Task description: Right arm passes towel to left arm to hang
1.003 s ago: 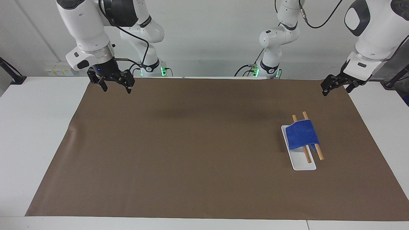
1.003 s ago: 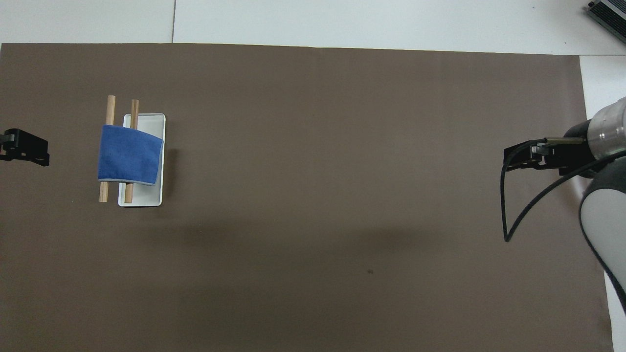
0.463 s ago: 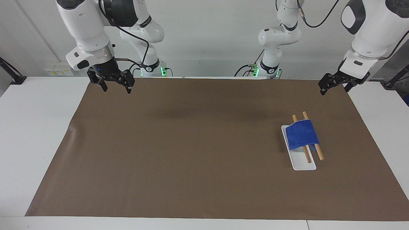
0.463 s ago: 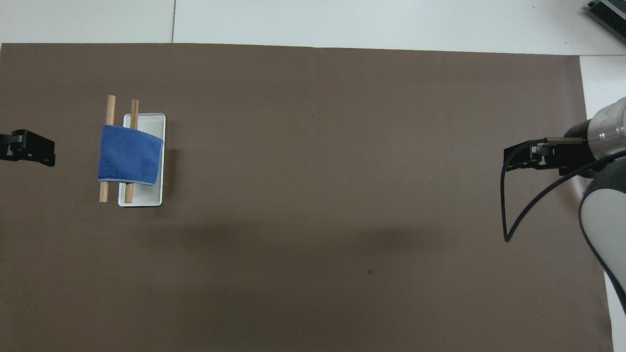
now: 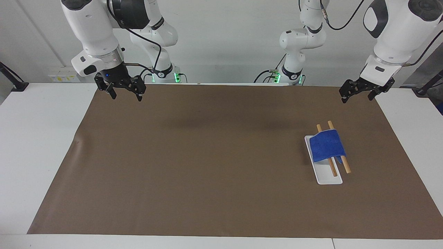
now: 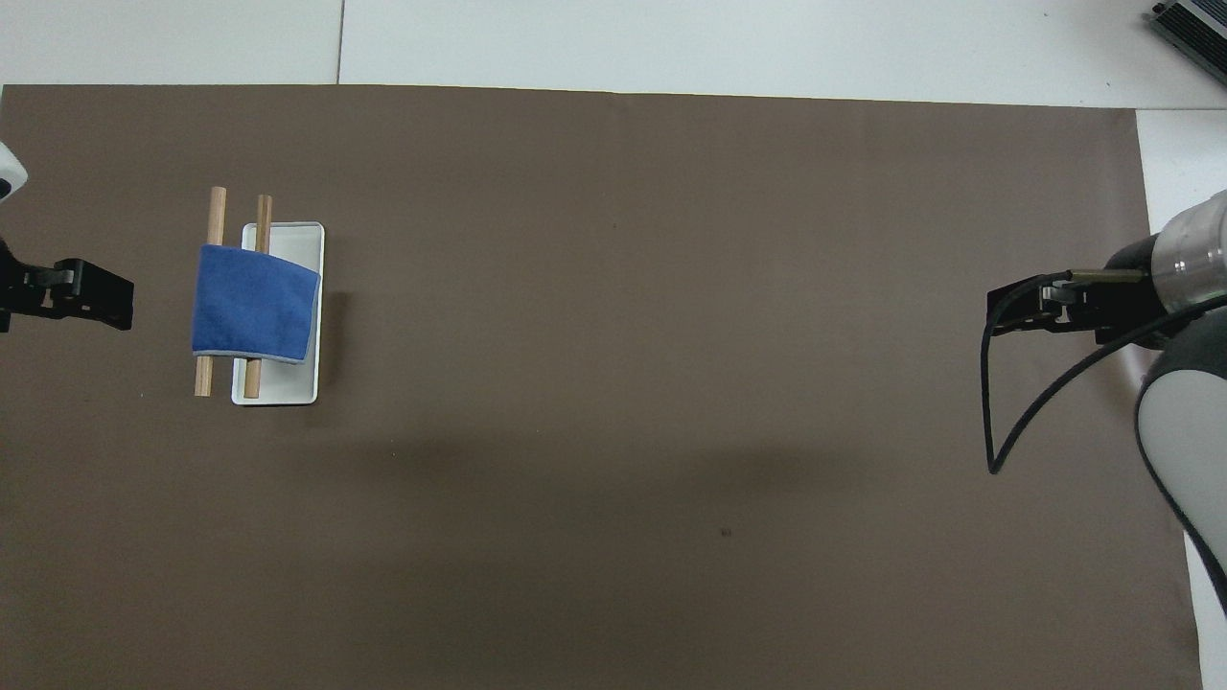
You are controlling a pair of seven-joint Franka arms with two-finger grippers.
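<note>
Only the facing view shows both hands gaping, empty: left hand (image 5: 357, 92) near the towel (image 5: 326, 145), draped on two rods (image 5: 338, 163) over a white tray (image 5: 328, 177); right hand (image 5: 125, 94) well apart.

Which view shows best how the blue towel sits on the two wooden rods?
The overhead view: the towel lies flat across both wooden rods, rod ends and white tray showing around it. The facing view shows the same towel slantwise, sagging over the rods.

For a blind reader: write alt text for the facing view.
A blue towel hangs over two wooden rods on a white tray, on a brown mat. Both grippers hang open and empty: the left gripper above the mat's edge nearest the towel, the right gripper at the other end.
</note>
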